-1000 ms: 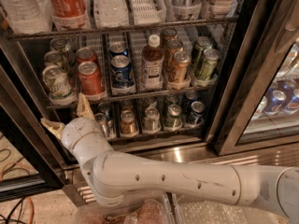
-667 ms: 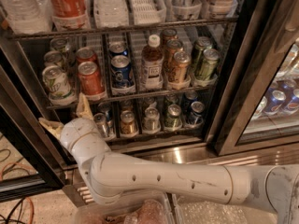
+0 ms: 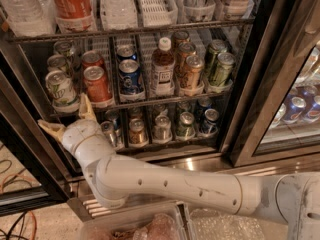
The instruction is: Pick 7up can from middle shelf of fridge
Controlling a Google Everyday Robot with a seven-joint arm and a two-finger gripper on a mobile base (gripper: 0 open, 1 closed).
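The 7up can [image 3: 60,88] is pale with green marks and a silver top. It stands at the front left of the middle shelf [image 3: 150,100] of the fridge [image 3: 252,84], next to a red cola can [image 3: 96,84]. My gripper [image 3: 69,118] is open and empty, just below and in front of the 7up can. One tan finger [image 3: 87,107] points up between the two cans, and the other [image 3: 50,129] sticks out to the left. The white arm reaches in from the lower right.
The same shelf holds a blue can [image 3: 130,77], a white-capped brown bottle [image 3: 163,66] and green-gold cans [image 3: 220,69]. Large bottles stand on the rack above [image 3: 72,4] and several cans on the rack below [image 3: 162,128]. The black door frame [image 3: 30,149] runs close on the left.
My gripper has edged slightly towards the 7up can. The cans have not moved.
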